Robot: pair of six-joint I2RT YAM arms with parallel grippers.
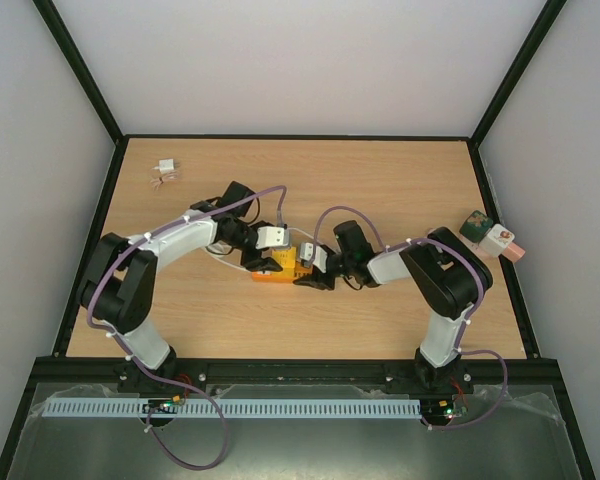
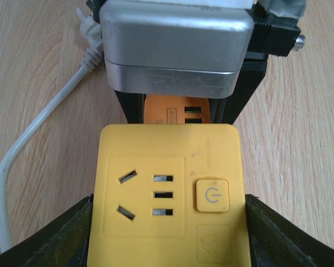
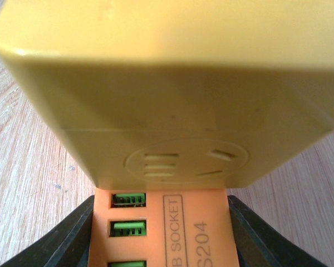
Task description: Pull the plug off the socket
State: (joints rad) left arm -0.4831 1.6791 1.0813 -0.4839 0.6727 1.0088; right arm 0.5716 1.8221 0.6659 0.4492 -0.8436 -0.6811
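Mid-table (image 1: 380,190), one yellow block (image 2: 167,167) and one orange piece (image 3: 172,233) sit butted together. The left gripper (image 2: 168,214) is part-closed, pinching the yellow block's two sides. The right gripper (image 3: 161,228) pinches the orange piece, which shows three green ports (image 3: 128,199). One white cable (image 2: 28,139) trails away.

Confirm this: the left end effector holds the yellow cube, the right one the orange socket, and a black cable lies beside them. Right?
No. The cable is white, not black; the left wrist view shows it. The left end effector does hold the yellow cube, and the right end effector the orange socket.
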